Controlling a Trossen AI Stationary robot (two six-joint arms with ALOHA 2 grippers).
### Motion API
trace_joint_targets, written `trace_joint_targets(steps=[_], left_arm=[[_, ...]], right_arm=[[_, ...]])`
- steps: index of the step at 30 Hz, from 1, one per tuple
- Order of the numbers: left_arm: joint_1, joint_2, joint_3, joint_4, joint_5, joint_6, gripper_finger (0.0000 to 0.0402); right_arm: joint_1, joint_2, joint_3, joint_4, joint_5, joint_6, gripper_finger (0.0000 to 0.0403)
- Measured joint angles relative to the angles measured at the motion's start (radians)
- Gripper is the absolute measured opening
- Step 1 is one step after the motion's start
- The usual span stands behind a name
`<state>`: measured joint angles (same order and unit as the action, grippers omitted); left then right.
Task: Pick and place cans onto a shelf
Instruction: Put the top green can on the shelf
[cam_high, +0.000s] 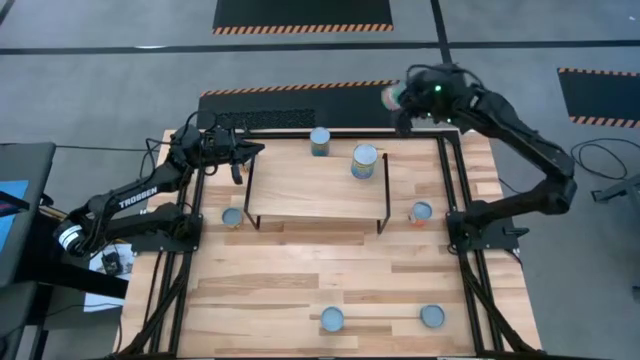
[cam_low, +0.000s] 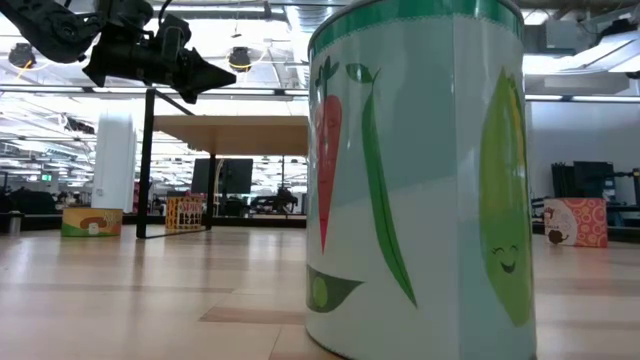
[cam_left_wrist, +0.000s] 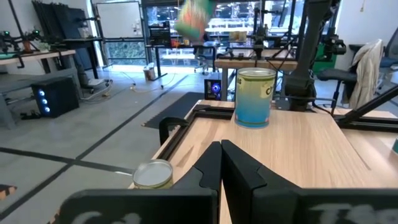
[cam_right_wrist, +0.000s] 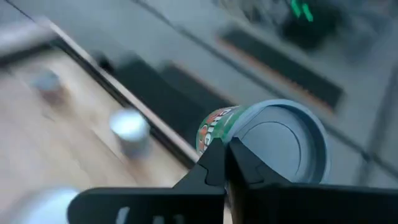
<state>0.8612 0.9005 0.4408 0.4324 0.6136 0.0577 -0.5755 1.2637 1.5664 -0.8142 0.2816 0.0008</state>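
The shelf (cam_high: 315, 185) is a light board on thin black legs at the table's far middle. A wide can (cam_high: 364, 162) (cam_left_wrist: 255, 96) stands on it, and a smaller can (cam_high: 320, 142) is at its far edge. My right gripper (cam_high: 405, 105) (cam_right_wrist: 227, 158) is high beyond the table's far right corner, fingers shut. A blurred can with a red and green label (cam_high: 390, 97) (cam_right_wrist: 267, 143) is in the air just past its fingertips, lid toward the wrist camera. My left gripper (cam_high: 240, 160) (cam_left_wrist: 221, 149) waits shut and level at the shelf's far left corner. My right gripper's shut fingertips (cam_right_wrist: 217, 165) overlap the airborne can's rim (cam_right_wrist: 235, 146) in the right wrist view. I cannot tell whether they touch it; the can is clear of the table and tilted.
Cans stand on the table left (cam_high: 232, 217) and right (cam_high: 421, 212) of the shelf, and two near the front edge (cam_high: 331, 320) (cam_high: 432, 316); one fills the low view (cam_low: 415, 180). A black frame (cam_high: 455, 180) edges the table.
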Motion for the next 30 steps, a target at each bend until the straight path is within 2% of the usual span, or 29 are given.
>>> trace_joint_targets(steps=[4, 13, 22, 30], left_arm=[[0.000, 0.000, 0.000, 0.008, 0.000, 0.001, 0.0000], [-0.002, 0.000, -0.001, 0.007, 0.000, 0.002, 0.0000], [-0.003, 0.000, -0.001, 0.005, 0.000, 0.009, 0.0000], [-0.004, 0.001, -0.001, 0.013, -0.012, 0.046, 0.0000]], right_arm=[[0.119, 0.051, 0.067, 0.069, -0.074, -0.028, 0.0006], [0.370, 0.323, 0.283, 0.034, -0.074, -0.129, 0.0006], [0.410, 0.595, 0.487, -0.036, -0.074, -0.218, 0.0006], [0.401, 0.753, 0.566, -0.026, -0.073, -0.310, 0.0007]])
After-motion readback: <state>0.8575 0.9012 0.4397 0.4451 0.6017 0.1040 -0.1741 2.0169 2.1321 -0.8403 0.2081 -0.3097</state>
